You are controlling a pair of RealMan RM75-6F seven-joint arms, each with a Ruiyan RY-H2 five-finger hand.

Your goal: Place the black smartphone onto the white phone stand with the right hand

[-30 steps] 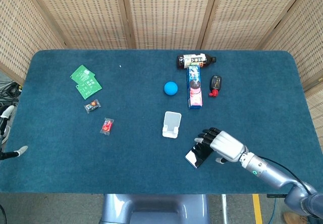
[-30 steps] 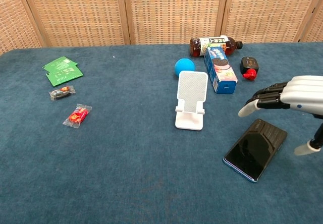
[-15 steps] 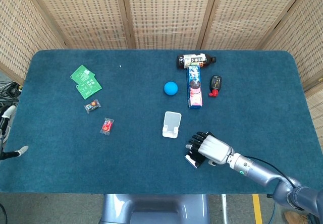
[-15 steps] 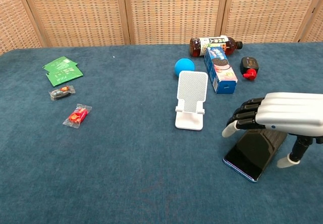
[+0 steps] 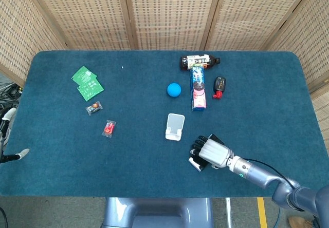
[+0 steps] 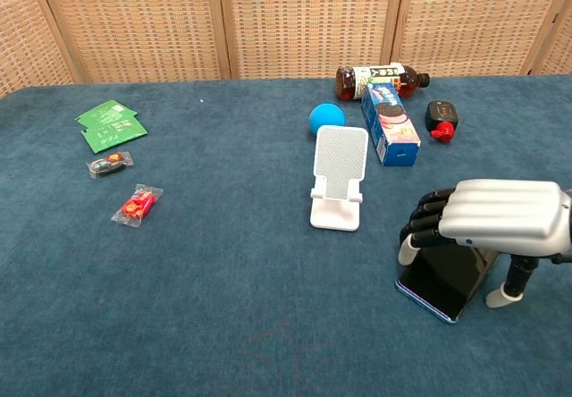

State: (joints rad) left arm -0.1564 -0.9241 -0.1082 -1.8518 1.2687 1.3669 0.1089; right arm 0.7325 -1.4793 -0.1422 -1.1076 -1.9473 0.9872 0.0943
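The black smartphone (image 6: 442, 276) lies flat on the blue table, right of the white phone stand (image 6: 340, 178), which stands upright and empty. My right hand (image 6: 492, 214) arches low over the phone. Its fingers (image 6: 420, 223) curl down along the phone's left edge and the thumb comes down at its right side. In the head view the right hand (image 5: 212, 152) covers most of the smartphone (image 5: 195, 162), just below and right of the stand (image 5: 175, 126). Of my left hand only a part shows, with a pale fingertip (image 5: 21, 152) over the table's left edge.
Behind the stand are a blue ball (image 6: 326, 117), a blue snack box (image 6: 390, 124), a lying bottle (image 6: 380, 79) and a small black and red item (image 6: 441, 117). Green packets (image 6: 111, 123) and two small wrapped sweets (image 6: 137, 204) lie at the left.
My right hand moved left over the phone and sank onto it, fingers curling down at its left edge. The phone and stand have not moved.
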